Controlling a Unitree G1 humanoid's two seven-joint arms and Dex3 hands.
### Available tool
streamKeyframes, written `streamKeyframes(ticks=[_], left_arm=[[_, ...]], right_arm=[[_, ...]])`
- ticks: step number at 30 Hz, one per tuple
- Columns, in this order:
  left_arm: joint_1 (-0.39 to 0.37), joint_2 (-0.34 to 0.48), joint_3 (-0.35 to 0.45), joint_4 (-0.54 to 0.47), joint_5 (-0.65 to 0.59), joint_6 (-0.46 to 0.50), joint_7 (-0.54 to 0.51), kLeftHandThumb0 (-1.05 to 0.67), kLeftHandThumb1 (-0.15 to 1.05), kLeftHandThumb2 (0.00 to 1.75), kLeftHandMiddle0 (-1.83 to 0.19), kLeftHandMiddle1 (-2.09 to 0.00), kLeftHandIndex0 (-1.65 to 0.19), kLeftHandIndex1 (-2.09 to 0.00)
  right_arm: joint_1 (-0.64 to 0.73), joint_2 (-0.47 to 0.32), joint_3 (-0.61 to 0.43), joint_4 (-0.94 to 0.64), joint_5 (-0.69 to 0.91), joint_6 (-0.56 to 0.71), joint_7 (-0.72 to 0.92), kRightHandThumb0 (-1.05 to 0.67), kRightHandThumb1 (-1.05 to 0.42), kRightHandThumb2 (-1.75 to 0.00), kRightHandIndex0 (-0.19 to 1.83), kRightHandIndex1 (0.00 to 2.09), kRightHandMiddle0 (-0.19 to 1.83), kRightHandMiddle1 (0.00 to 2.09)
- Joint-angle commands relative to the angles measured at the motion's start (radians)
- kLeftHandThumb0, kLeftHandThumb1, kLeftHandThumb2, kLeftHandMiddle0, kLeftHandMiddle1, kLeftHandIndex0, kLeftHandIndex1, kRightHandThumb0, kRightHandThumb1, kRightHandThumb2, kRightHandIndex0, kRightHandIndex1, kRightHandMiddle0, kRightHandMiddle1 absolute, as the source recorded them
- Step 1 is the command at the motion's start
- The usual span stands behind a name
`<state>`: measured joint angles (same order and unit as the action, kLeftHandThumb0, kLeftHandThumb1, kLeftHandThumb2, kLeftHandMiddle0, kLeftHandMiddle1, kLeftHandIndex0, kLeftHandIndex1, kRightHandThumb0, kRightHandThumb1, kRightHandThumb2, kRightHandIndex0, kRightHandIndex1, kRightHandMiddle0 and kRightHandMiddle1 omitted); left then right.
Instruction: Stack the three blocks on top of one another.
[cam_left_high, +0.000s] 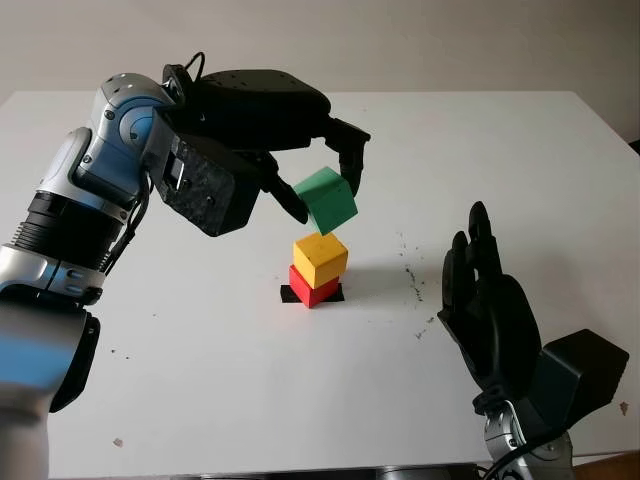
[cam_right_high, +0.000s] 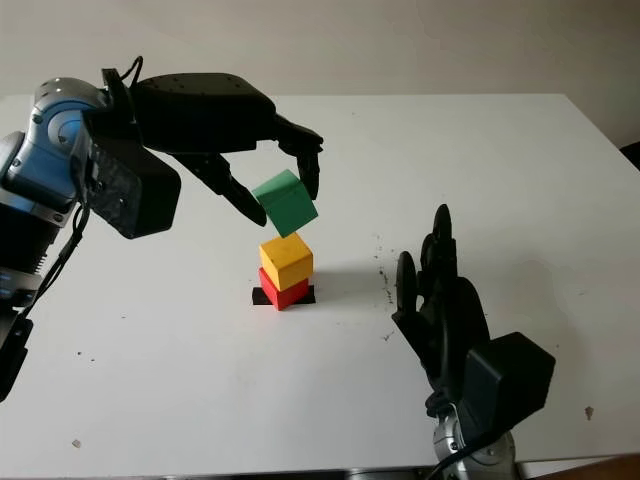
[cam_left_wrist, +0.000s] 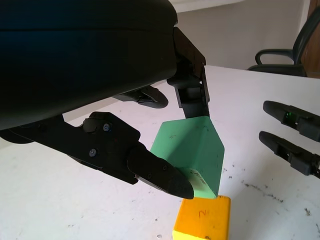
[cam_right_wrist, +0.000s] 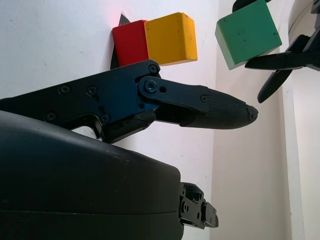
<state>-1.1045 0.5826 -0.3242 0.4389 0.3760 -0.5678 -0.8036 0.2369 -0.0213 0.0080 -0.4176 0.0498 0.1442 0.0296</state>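
Landmark: black marker patch (cam_left_high: 290, 294) on white table (cam_left_high: 200, 380).

- Red block (cam_left_high: 312, 289): seated on the patch, bottom of the stack.
- Yellow block (cam_left_high: 320, 258): directly on the red block, turned slightly against it.
- Green block (cam_left_high: 326, 199): tilted, held in the air just above the yellow block, with a visible gap in the right wrist view; lowest corner close over the yellow top face in the left wrist view.
- Left hand (cam_left_high: 318, 178): above the patch, closed on the green block, fingers (cam_left_wrist: 160, 172) pinching opposite faces.
- Right hand (cam_left_high: 492, 310): to the right of the patch and nearer the robot, well apart from the stack, raised off the table, open, holding nothing.
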Motion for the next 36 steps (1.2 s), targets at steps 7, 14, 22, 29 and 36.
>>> streamKeyframes(ticks=[7, 14, 22, 29, 36], left_arm=[[0.030, 0.009, -0.024, -0.022, 0.022, -0.029, -0.004, -0.34, 1.05, 0.11, -0.39, -0.05, -0.22, -1.51], [0.035, 0.021, -0.029, -0.035, 0.033, -0.020, -0.024, -0.34, 1.05, 0.17, -0.36, -0.03, -0.13, -1.63], [0.034, 0.017, -0.032, -0.018, 0.040, -0.038, -0.024, -0.34, 1.05, 0.16, -0.38, -0.03, -0.13, -1.59], [0.038, 0.014, -0.040, -0.008, 0.067, -0.057, -0.013, -0.34, 1.05, 0.16, -0.37, -0.02, -0.14, -1.56], [0.036, 0.010, -0.046, -0.013, 0.062, -0.054, -0.029, -0.36, 1.05, 0.20, -0.35, -0.01, -0.08, -1.65]], right_arm=[[-0.003, 0.009, -0.003, 0.026, 0.008, -0.034, 0.000, -0.77, -1.05, -0.61, -0.19, 0.00, -0.19, 0.00], [0.000, 0.014, -0.002, 0.020, 0.012, -0.032, 0.001, -0.76, -1.05, -0.61, -0.19, 0.00, -0.19, 0.00], [0.001, 0.012, 0.000, 0.019, 0.004, -0.029, -0.001, -0.75, -1.05, -0.61, -0.19, 0.00, -0.19, 0.00], [0.006, 0.014, 0.003, 0.019, 0.001, -0.032, 0.000, -0.74, -1.05, -0.61, -0.19, 0.00, -0.19, 0.00], [0.004, 0.017, 0.005, 0.015, 0.007, -0.029, -0.002, -0.75, -1.05, -0.62, -0.19, 0.00, -0.19, 0.00]])
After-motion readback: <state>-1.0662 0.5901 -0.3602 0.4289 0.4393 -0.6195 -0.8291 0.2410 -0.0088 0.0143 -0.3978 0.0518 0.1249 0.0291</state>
